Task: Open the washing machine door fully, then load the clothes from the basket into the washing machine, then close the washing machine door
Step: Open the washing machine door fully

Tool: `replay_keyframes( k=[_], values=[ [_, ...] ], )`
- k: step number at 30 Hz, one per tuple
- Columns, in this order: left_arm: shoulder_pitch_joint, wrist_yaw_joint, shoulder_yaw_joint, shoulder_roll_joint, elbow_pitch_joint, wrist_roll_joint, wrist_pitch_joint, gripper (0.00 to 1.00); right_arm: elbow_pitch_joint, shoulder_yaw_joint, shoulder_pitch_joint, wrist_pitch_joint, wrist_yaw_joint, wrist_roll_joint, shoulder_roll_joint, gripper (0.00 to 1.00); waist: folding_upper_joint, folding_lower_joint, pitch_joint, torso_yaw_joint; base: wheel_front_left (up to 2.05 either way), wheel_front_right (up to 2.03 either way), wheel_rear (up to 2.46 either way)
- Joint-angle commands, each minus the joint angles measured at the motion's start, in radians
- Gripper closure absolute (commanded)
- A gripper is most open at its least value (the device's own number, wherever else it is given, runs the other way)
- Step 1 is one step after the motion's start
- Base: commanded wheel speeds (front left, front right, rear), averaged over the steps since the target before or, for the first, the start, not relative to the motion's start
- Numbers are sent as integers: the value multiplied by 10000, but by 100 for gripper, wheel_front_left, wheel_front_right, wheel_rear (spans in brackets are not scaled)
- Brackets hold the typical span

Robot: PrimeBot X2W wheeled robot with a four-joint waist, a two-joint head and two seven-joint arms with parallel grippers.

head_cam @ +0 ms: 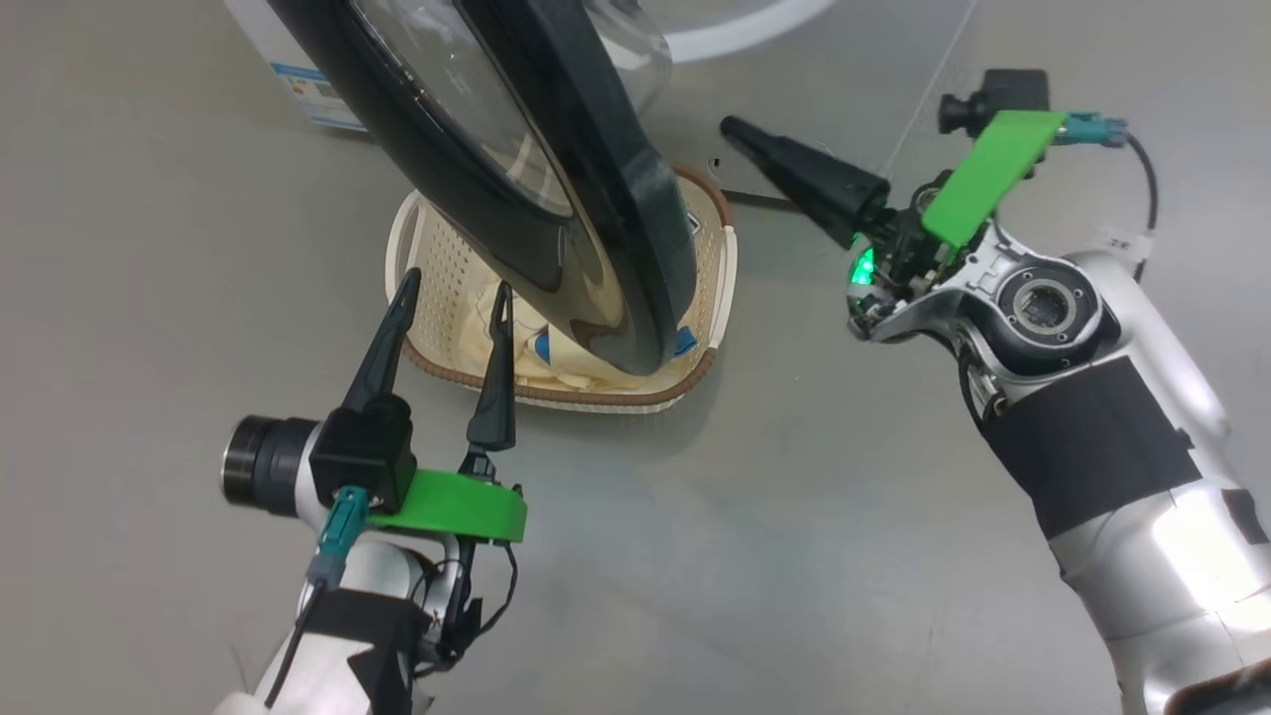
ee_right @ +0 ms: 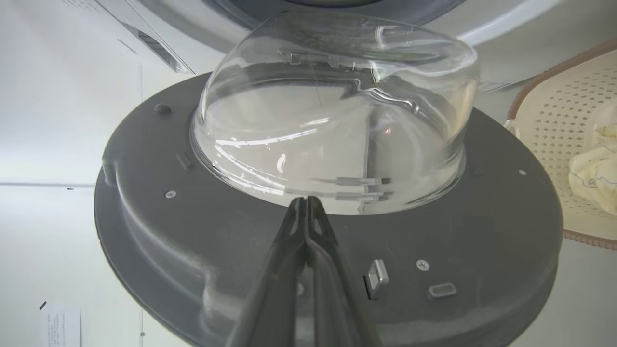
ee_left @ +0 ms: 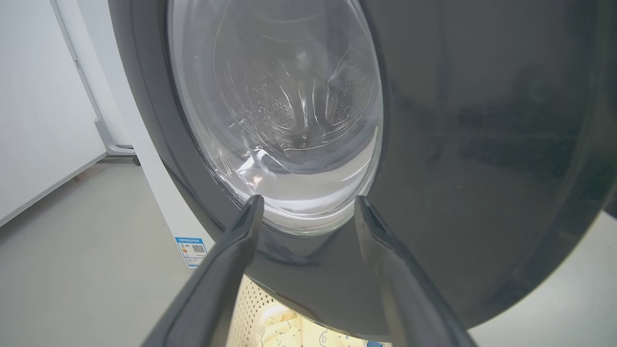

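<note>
– door first. from the head camera we see the washing machine door [head_cam: 516, 169] swung out from the washing machine [head_cam: 283, 70], hanging over the basket [head_cam: 447, 268] on the floor [head_cam: 794, 546]. the clothes [head_cam: 561, 365] lie at the basket's near edge, half under the door's rim.
– and our grippers?
– our left gripper [head_cam: 457, 281] is spread wide and empty, over the basket's left edge, just beside the door's outer face. our right gripper [head_cam: 740, 131] is pinched shut on nothing, beyond the basket's far right corner, near the door's inner side but apart from it.
– left wrist camera?
– glossy rim and glass sit close ahead of the spread fingers; we cannot tell whether they touch. basket wall and cloth peek out beneath.
– right wrist camera?
– the shut fingers aim at the foot of the glass bowl [ee_right: 332, 111], with the metal catch [ee_right: 376, 277] nearby.
– so what could go wrong?
– we judge the door not fully open. if we push it wider from inside, it swings toward our left fingers and could jam against them. the shut tips could also skid off the curved glass. and if we reach for the clothes now, the overhanging rim blocks us, and a knock from outside would swing the door toward shut.
</note>
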Motion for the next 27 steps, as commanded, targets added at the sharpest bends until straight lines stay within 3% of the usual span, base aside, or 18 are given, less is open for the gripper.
replay_keyframes(
  k=[1, 6, 7, 10, 11, 19, 27],
  values=[
    [78, -69, 369, 131, -241, 39, -69, 0, -279, -170, 106, -404, -27, -124, 113, 100, 0, 0, -58, -30, 0, 0, 0],
    [123, -79, 409, 131, -157, -10, -69, 0, -437, -653, 370, -1526, -27, -455, -82, 100, 0, 0, -198, -93, 0, 0, 0],
    [137, -74, 429, 131, -144, -12, -69, 0, -498, -765, 475, -1800, -27, -560, -145, 85, 0, 0, -232, -119, 0, 0, 0],
    [206, -72, 491, 136, -103, 1, -69, 0, -773, -1006, 826, -2486, -27, -910, -342, 8, 0, 0, -340, -222, 0, 0, 0],
    [244, -71, 514, 141, -90, 11, -69, 0, -870, -1075, 966, -2708, -27, -1047, -415, 0, 0, 0, -387, -267, 0, 0, 0],
    [566, -107, 676, 206, 48, 46, -69, 0, -1403, -1459, 2129, -4381, -27, -2331, -800, 0, 0, 0, -799, -624, 0, 0, 0],
    [817, -140, 823, 227, 174, -3, -69, 0, -1525, -1639, 3110, -6097, -27, -4805, -1243, 0, 0, 0, -1229, -857, 0, 0, 0]
  ],
)
